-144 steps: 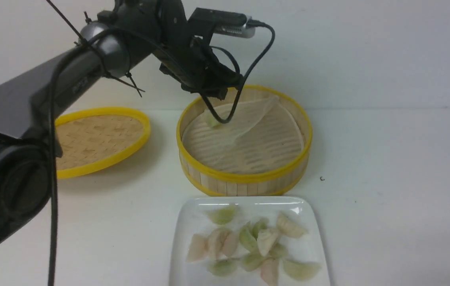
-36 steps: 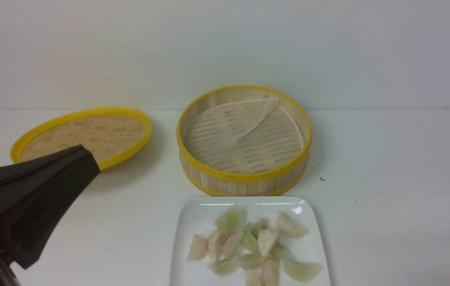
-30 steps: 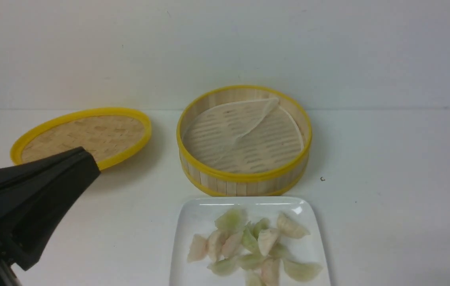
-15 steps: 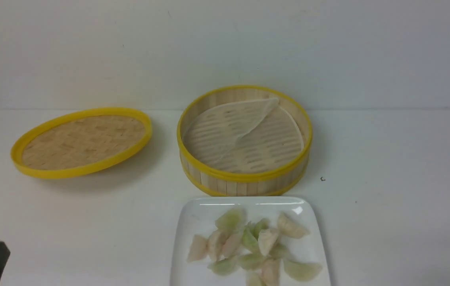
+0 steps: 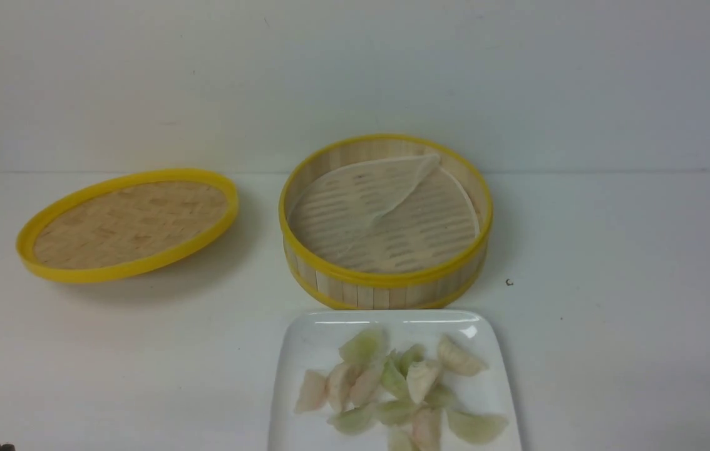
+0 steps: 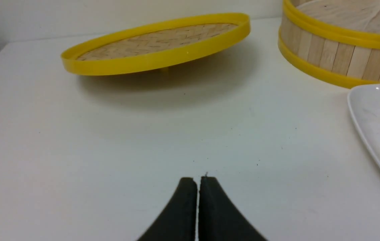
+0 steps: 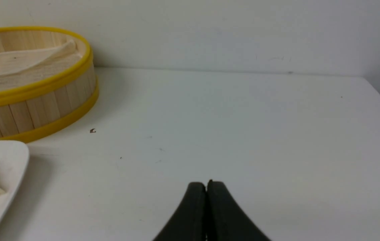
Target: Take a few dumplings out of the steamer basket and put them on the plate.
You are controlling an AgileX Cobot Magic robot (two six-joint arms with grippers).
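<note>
Left pincer point(image 6: 197, 182) withdrawn from front view, tips together; right pincer point(image 7: 206, 186) together; white table point(image 5: 612, 250), pale wall point(image 5: 518, 75).

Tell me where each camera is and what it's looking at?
Front view: between the arms, looking forward at the plate, dumplings, steamer basket and lid.
Left wrist view: low, facing lid and basket; shut left end effector shows.
Right wrist view: low, facing bare table; shut right end effector shows.
All three share basket and plate.
</note>
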